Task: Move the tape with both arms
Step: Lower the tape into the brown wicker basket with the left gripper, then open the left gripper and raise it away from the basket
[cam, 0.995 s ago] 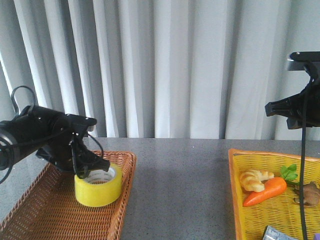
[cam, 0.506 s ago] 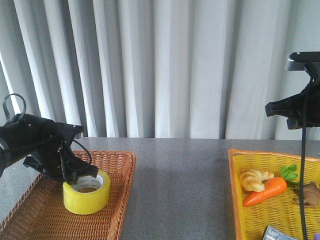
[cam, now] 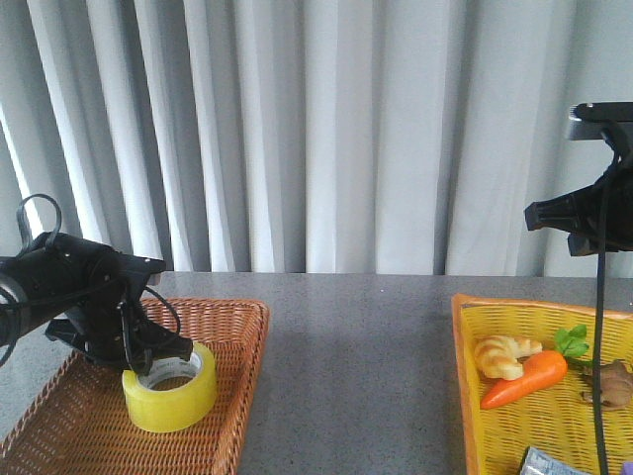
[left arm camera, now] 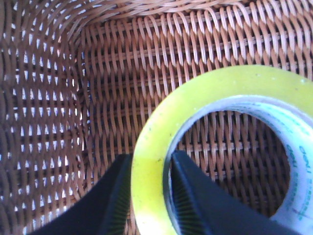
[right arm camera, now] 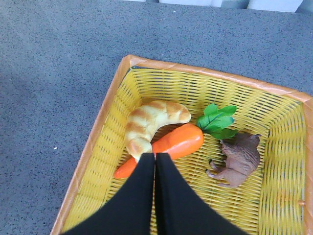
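Two black robot arms work over a grey table (cam: 376, 336) in front of pale curtains. At the left arm's tip, the left hand (left arm camera: 149, 196) grasps the tape (cam: 169, 387), a roll of translucent yellow packing tape with a white printed core. One finger (left arm camera: 115, 200) presses the outside of the roll's wall and the other sits inside the core, so the wall is pinched between them. The roll lies flat in a brown wicker basket (cam: 237, 386), directly under that hand, its open centre facing up. The right hand (right arm camera: 155, 196) hangs high above the far side of the table, well apart from the tape, its two fingers pressed together with nothing between them. Below that hand sits a yellow basket (right arm camera: 98, 147) holding a croissant (right arm camera: 149, 122), an orange toy carrot (right arm camera: 176, 142) with green leaves and a small brown toy animal (right arm camera: 239, 159); the carrot touches the croissant, and the animal lies just beside the leaves
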Robot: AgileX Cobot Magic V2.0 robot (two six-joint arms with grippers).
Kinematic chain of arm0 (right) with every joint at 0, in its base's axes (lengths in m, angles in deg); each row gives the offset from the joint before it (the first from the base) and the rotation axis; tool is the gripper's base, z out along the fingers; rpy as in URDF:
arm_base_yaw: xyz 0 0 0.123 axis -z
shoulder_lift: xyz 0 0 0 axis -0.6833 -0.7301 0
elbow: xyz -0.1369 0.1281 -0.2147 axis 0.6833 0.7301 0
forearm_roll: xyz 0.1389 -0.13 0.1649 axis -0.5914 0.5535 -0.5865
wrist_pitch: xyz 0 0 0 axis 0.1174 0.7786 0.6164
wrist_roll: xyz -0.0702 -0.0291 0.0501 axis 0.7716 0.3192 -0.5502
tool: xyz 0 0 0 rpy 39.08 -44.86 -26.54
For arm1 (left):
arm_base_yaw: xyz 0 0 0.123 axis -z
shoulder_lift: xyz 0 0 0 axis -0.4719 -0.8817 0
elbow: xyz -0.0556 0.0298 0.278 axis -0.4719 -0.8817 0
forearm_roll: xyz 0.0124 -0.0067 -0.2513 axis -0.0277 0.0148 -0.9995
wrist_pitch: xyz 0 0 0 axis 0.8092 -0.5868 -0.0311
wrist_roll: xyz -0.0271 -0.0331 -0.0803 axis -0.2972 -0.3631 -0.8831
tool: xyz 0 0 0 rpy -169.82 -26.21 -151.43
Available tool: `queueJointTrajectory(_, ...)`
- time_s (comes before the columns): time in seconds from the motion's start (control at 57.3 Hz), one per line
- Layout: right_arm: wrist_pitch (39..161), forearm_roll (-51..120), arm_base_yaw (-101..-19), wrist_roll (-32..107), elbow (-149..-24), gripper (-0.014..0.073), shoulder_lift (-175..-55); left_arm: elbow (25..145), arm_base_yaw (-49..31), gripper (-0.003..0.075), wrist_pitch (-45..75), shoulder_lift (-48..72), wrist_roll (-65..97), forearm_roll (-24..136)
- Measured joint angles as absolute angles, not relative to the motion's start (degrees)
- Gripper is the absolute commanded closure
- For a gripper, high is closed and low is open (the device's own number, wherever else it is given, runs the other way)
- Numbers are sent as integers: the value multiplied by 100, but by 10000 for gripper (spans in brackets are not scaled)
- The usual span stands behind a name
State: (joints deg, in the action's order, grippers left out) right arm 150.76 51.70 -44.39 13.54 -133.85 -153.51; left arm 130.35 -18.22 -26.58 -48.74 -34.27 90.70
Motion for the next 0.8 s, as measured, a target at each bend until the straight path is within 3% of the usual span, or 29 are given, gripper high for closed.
queueJointTrajectory(0.244,15076,5170,-4439,1354,-13385,601,-15351,13099,-1817,246,-2662,-4887,-3427,9172)
queueJointTrajectory(0.524,15076,5170,-4439,1354,-13385,601,-15351,14206,-1514,239,-2818,-4643,-3159,9210)
queueJointTrajectory(0.646,15076,5170,-4439,1354,-13385,601,-15351,14612,-1315,283,-2798,-4215,-3065,9197)
queueJointTrajectory(0.803,15076,5170,-4439,1354,-13385,601,-15351,14723,-1186,468,-2727,-3588,-3017,9197)
